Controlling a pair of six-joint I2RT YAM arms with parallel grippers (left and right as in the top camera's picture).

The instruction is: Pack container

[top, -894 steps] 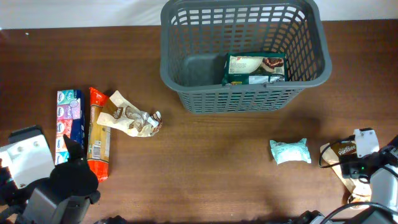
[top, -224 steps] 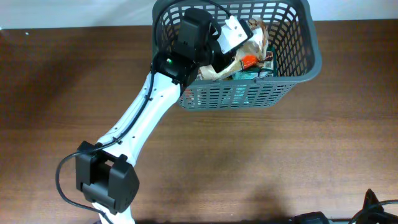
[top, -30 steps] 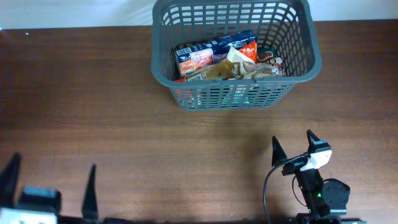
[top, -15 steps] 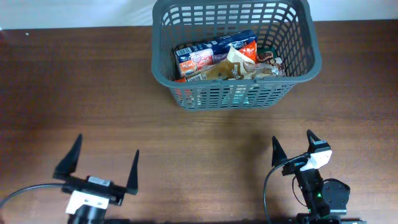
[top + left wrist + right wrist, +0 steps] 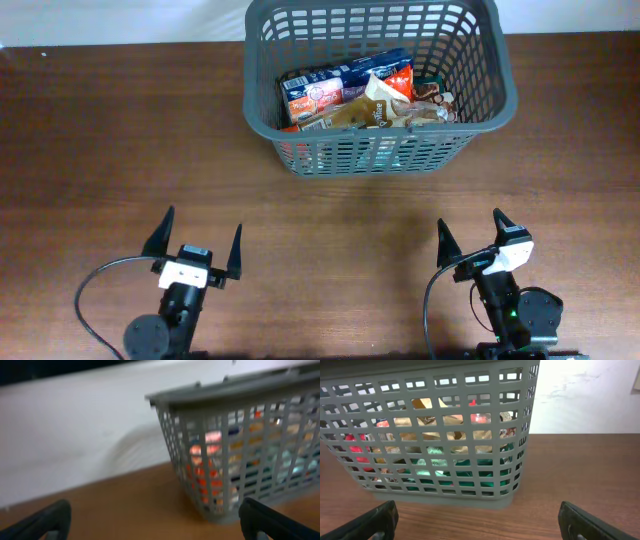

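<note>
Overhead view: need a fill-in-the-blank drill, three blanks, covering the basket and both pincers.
1. The snack packets lie ____ the grey lattice basket.
2. The left pincer and the right pincer are both ____, holding nothing.
3. The basket stands ____ on the wooden table, its rim facing up.

Missing words: inside; open; upright.

Lighting: bright, even, soft shadows. The container [image 5: 225,391] is blurred in the left wrist view, sharp elsewhere.
</note>
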